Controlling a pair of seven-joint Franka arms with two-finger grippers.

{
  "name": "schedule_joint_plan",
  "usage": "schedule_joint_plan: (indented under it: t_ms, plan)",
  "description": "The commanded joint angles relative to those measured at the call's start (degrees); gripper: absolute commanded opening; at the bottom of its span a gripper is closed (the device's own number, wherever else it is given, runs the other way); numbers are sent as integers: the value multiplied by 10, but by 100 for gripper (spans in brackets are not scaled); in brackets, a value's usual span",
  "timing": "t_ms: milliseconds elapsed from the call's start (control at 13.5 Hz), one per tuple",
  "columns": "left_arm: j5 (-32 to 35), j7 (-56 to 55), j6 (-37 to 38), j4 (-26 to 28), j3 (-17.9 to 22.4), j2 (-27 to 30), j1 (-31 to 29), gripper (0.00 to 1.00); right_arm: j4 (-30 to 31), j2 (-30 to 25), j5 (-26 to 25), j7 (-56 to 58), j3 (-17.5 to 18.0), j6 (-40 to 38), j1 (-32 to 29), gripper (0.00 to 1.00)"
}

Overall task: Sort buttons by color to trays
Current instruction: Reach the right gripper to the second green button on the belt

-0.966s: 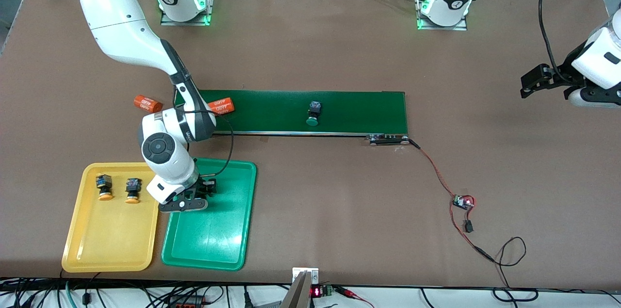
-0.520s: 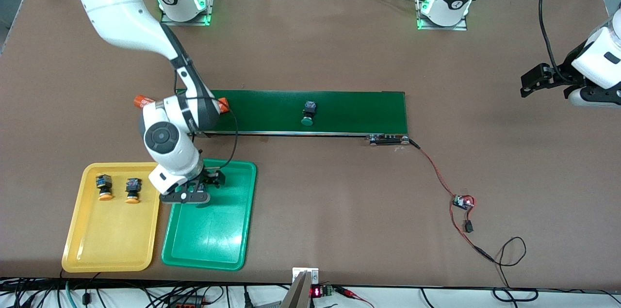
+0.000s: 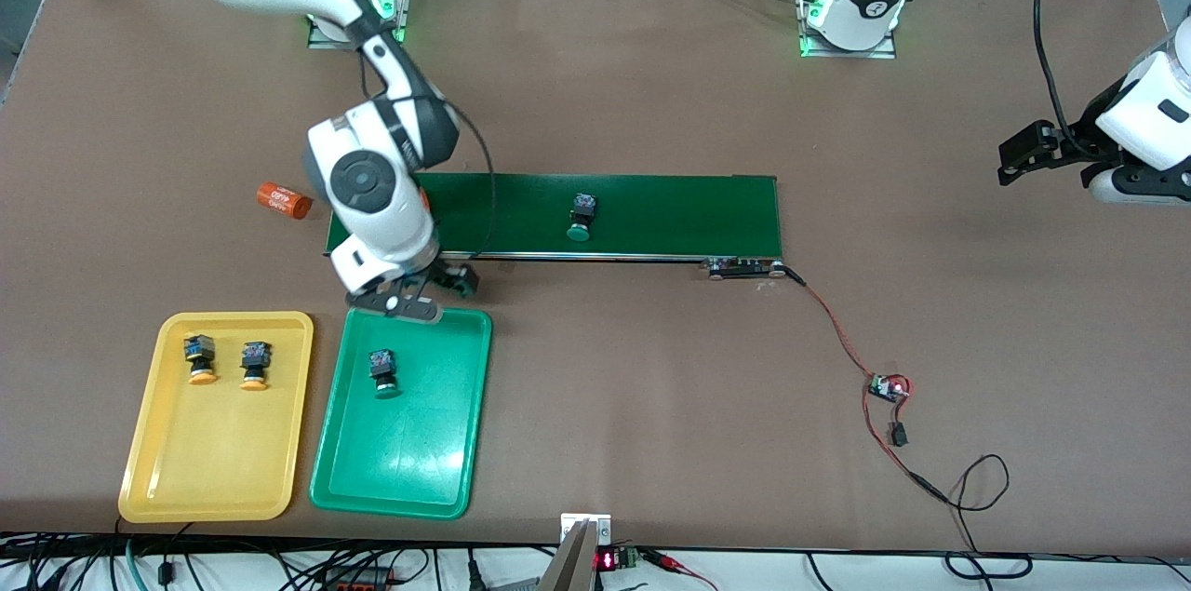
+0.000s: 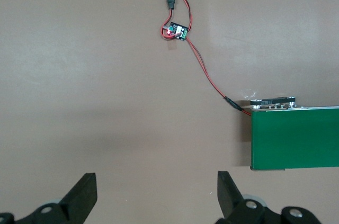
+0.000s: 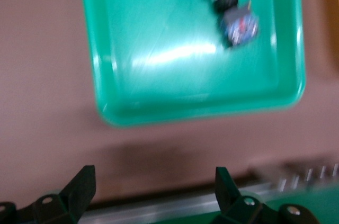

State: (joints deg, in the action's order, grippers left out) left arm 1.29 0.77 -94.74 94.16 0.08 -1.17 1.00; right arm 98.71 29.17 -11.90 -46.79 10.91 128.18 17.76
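A green-capped button [image 3: 382, 371] lies in the green tray [image 3: 409, 470], also seen in the right wrist view as the button [image 5: 233, 12] in the tray [image 5: 159, 97]. Two orange-yellow buttons [image 3: 199, 360] [image 3: 254, 365] sit side by side in the yellow tray [image 3: 214, 470]. Another green button [image 3: 581, 219] rides on the dark-green conveyor belt [image 3: 670, 214]. My right gripper [image 3: 437, 286] [image 5: 153, 187] hangs open and empty over the strip between belt and green tray. At the left arm's end of the table my left gripper [image 3: 1042, 158] [image 4: 156, 195] waits, open and empty.
An orange cylinder [image 3: 284, 200] lies on the table beside the belt's end nearest the right arm. A red wire runs from the belt's motor end [image 4: 270, 102] to a small circuit board [image 3: 889, 386] [image 4: 175, 32].
My right gripper has opened, released the green button into the green tray, and risen toward the belt. The button on the belt has drifted toward the right arm's end.
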Motion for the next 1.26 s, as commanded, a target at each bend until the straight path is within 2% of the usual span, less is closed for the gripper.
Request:
schedule_joint_plan:
  t_ms: [0, 223, 743, 1189]
  plan:
    - [-4, 6, 16, -17, -3, -2, -6, 100, 24, -27, -1, -88, 49, -20, 1, 100]
    - [-4, 6, 17, -28, -1, -3, -7, 100, 24, -24, 0, -96, 79, -14, 9, 100]
    - [-4, 5, 29, -31, -3, -2, -6, 100, 23, 14, -5, -137, 83, 39, 44, 100]
    - [-4, 2, 37, -33, -3, -2, -6, 100, 24, 26, -7, -131, 83, 40, 52, 100]
